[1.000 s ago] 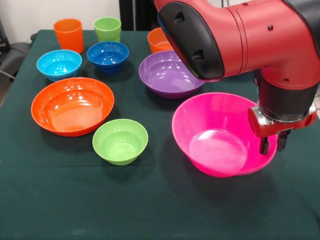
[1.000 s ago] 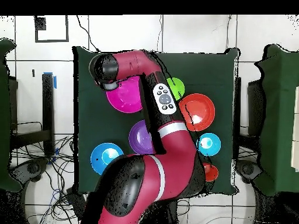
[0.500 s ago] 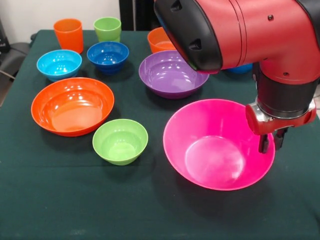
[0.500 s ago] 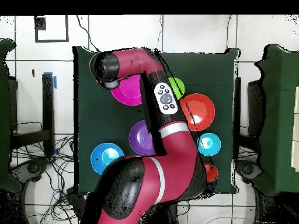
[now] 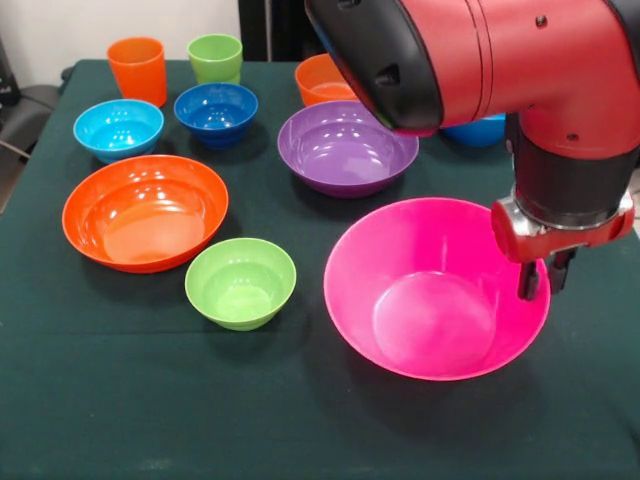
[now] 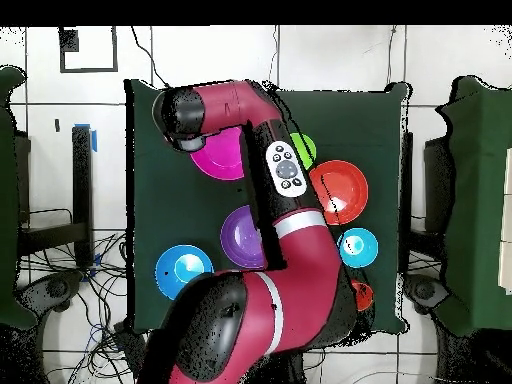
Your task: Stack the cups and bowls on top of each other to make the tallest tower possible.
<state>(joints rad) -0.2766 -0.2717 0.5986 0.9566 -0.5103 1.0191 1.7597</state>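
**Fingers at the pink bowl rim: lifting step**

Fingers (image 5: 531, 283) of the gripper (image 5: 544, 280) point down at the right rim of the large glossy pink plastic bowl (image 5: 430, 290). They stand close together, one just inside the rim and one just outside; whether they pinch the wall cannot be told from either view.

Position of parts, front view:
- Pink bowl: tilted on the green tablecloth (image 5: 120, 400), near right.
- Glossy purple plastic bowl (image 5: 345, 145): just beyond the pink bowl, apart from it.
- Wide shallow orange plastic bowl (image 5: 145, 210): left, with the small lime-green plastic bowl (image 5: 241, 282) near it.
- Small light-blue bowl (image 5: 118, 128) and dark-blue bowl (image 5: 216, 111): far left.
- Tall orange plastic tumbler (image 5: 137, 68) and shorter lime-green tumbler (image 5: 215, 57): far edge.

No tower exists yet; every piece stands singly.

Procedure, as judged:
1. Confirm the pink bowl sits flat before release.
2. Withdraw straight up, so the rim is not dragged or tipped.
3. Use the widest bowls as the base; reserve small bowls and tumblers for the top.

Caution: a one-sided rim grip tilts a glossy bowl readily.
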